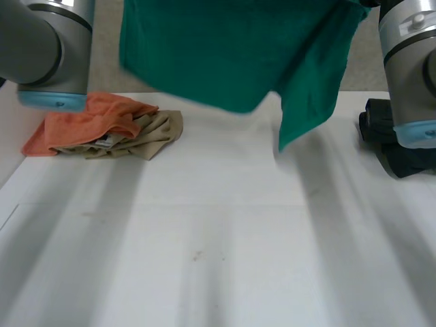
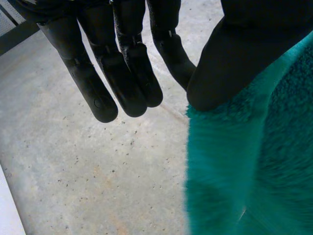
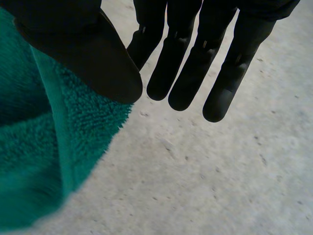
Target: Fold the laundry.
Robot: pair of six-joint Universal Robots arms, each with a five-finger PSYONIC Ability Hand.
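Left hand (image 2: 128, 73) pinching, fingers straight, green towel (image 2: 244, 171) hanging at its thumb | right hand (image 3: 195, 63) pinching too, towel edge against its thumb | we log the towel aloft between both hands, above worktop (image 1: 218, 238) | orange cloth (image 1: 82, 126), tan cloth (image 1: 153, 133) heaped near left arm
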